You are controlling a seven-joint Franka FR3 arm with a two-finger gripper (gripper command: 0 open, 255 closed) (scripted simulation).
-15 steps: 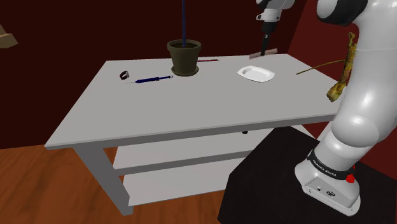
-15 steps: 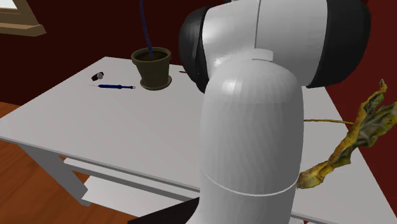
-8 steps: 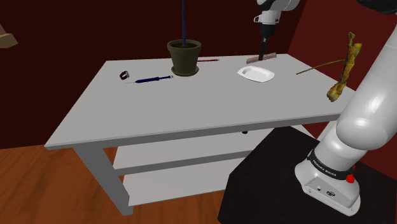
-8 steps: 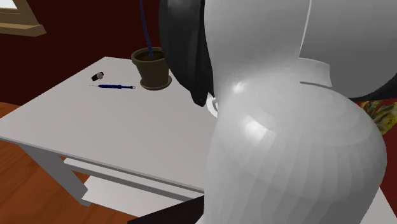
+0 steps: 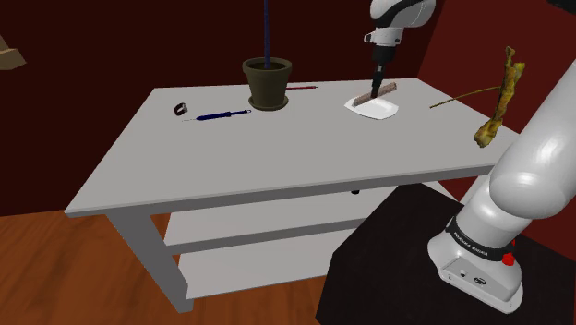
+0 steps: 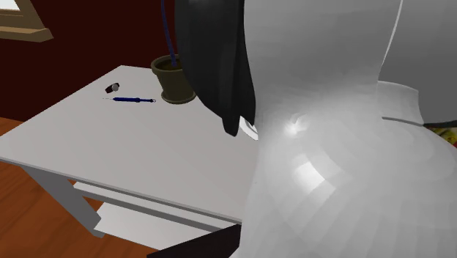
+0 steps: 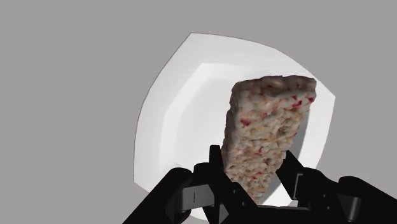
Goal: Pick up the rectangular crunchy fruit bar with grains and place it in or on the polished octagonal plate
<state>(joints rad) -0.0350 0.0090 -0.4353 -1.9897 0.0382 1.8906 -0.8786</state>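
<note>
Before me a grey table (image 5: 277, 157) with two lower shelves (image 5: 258, 223) stands on a reddish wooden floor (image 5: 55, 277), backed by dark red walls (image 5: 92, 46), a pale wooden frame (image 6: 22, 29) at the second exterior view's upper left.

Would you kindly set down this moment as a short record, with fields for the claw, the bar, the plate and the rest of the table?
claw: shut on the bar, above the plate
bar: pale, red-flecked, clasped about its middle; contact with the plate unclear
plate: white, angular rim, lying on the grey table
other things: dark plant pot, blue pen, small dark thing, all to the shoulder view's left of the plate
task state: bar not yet released
</note>
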